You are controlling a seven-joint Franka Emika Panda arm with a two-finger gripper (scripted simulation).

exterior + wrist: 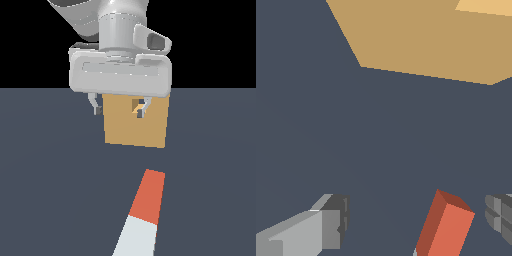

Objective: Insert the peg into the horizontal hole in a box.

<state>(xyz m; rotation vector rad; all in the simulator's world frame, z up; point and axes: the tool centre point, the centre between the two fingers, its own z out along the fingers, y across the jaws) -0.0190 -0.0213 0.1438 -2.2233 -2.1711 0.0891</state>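
The peg (142, 215) lies flat on the dark floor, its orange-red half toward the box (135, 130) and its white half toward the near edge of the exterior view. The tan box stands beyond it, with the small dark hole (135, 104) high on its facing side, partly covered by one finger. My gripper (119, 107) hangs open and empty above the floor, in front of the box's upper part. In the wrist view the peg's orange-red end (448, 227) shows between my open gripper (416, 218), with the box (416, 35) beyond it; the hole is only partly visible there.
A plain dark grey floor (55, 190) surrounds the box and the peg. Nothing else stands on it.
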